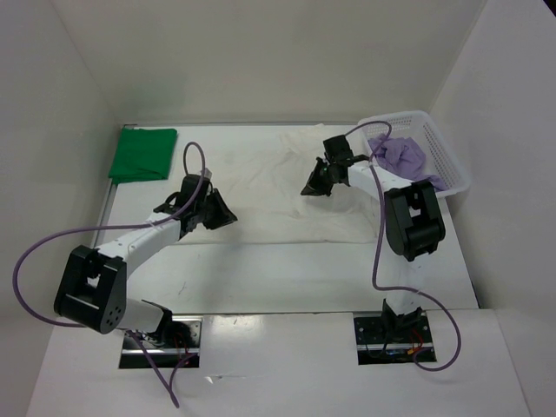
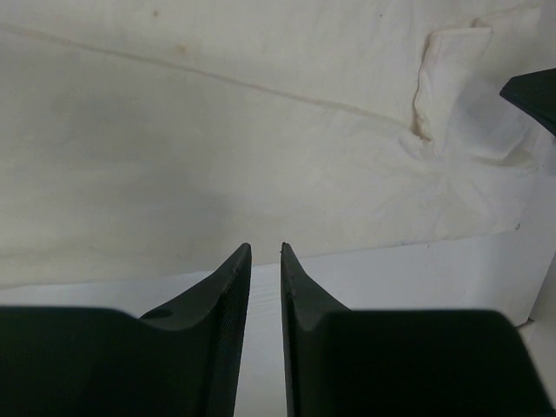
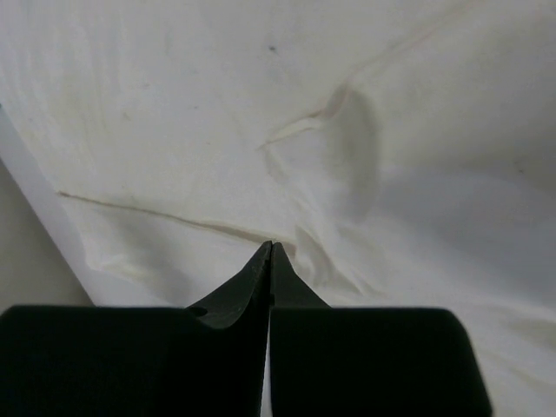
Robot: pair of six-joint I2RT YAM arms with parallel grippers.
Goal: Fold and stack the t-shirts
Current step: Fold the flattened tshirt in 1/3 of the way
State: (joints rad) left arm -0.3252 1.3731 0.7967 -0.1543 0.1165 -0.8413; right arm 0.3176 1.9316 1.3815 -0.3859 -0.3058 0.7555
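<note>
The white t-shirt [image 1: 278,187] lies spread flat across the middle of the table. It fills the left wrist view [image 2: 217,148] and the right wrist view [image 3: 174,113]. The green t-shirt [image 1: 142,155] lies folded at the far left. The lavender t-shirt [image 1: 400,156] is bunched in the basket. My left gripper [image 1: 224,215] hovers at the white shirt's near left edge, its jaws a narrow gap apart and empty [image 2: 265,248]. My right gripper [image 1: 313,184] is over the shirt's right part, its tips shut together [image 3: 271,245] above a wrinkle, with no cloth seen between them.
A white mesh basket [image 1: 449,161] stands at the far right. Bare white table [image 2: 417,278] shows in front of the shirt's near hem. White walls enclose the table on three sides. Purple cables loop from both arms.
</note>
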